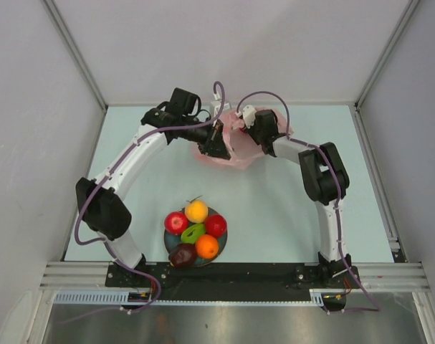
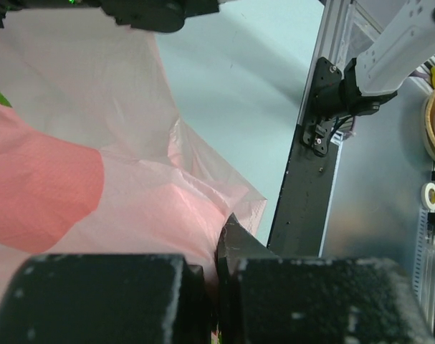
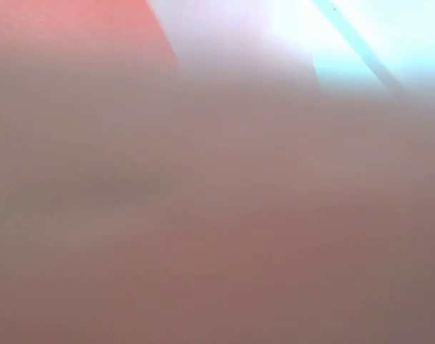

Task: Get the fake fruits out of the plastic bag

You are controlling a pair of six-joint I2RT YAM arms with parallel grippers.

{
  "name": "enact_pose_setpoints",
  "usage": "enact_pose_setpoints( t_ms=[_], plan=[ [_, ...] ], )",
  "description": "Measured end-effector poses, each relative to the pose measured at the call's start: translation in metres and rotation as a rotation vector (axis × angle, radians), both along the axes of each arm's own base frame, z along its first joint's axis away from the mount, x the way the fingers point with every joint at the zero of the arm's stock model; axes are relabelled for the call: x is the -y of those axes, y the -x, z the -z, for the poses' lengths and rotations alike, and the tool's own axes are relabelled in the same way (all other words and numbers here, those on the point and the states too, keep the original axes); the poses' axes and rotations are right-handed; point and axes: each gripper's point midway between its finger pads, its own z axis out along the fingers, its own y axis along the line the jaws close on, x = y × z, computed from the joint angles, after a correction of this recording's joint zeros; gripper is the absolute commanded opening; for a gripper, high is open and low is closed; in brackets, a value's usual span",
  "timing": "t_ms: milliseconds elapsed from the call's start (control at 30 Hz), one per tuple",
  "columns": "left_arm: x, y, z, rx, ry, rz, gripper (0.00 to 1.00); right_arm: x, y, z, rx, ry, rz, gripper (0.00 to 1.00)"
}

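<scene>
The pink plastic bag lies crumpled at the far middle of the table. My left gripper is shut on a fold of the plastic bag, and the film runs between its black fingers. My right gripper reaches into the bag from the right. Pink film fills its wrist view, hiding its jaws and anything in them. Several fake fruits sit on the dark plate near the front: two red apples, a yellow-orange one, a green one, an orange one and a maroon one.
An aluminium rail and the arm bases run along the near edge. White walls with metal posts close in the left, back and right. The left wrist view shows the black base strip and the right arm's base.
</scene>
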Motion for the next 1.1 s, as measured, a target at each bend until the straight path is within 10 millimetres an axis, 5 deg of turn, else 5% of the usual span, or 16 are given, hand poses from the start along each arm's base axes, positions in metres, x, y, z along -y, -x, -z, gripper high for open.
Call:
enact_pose_setpoints(
  t_ms=[133, 400, 467, 567, 667, 800, 900, 1000, 1100],
  plan=[
    [0.000, -0.003, 0.004, 0.019, -0.020, -0.001, 0.00, 0.005, 0.019, -0.019, -0.033, -0.068, -0.021, 0.23],
    [0.004, -0.021, 0.022, 0.031, -0.080, -0.025, 0.00, 0.004, 0.090, -0.134, -0.002, -0.259, -0.124, 0.23],
    [0.005, -0.024, 0.021, 0.043, -0.083, -0.024, 0.00, 0.002, 0.102, -0.147, 0.000, -0.286, -0.143, 0.23],
    [0.006, -0.024, 0.013, 0.063, -0.075, -0.017, 0.00, -0.002, 0.112, -0.138, -0.047, -0.302, -0.160, 0.27],
    [0.007, -0.025, 0.004, 0.091, -0.061, -0.009, 0.00, -0.006, 0.117, -0.106, -0.127, -0.284, -0.157, 0.32],
    [0.006, -0.018, -0.001, 0.096, -0.051, 0.012, 0.00, -0.004, 0.124, -0.051, -0.242, -0.226, -0.126, 0.21],
    [0.002, -0.012, -0.005, 0.105, -0.054, 0.022, 0.00, 0.002, 0.153, -0.019, -0.379, -0.186, -0.112, 0.20],
    [-0.001, -0.007, -0.012, 0.131, -0.054, 0.032, 0.00, 0.003, 0.198, -0.018, -0.478, -0.174, -0.147, 0.23],
    [-0.004, -0.003, -0.020, 0.164, -0.049, 0.039, 0.00, -0.008, 0.249, -0.048, -0.484, -0.189, -0.249, 0.31]
  ],
)
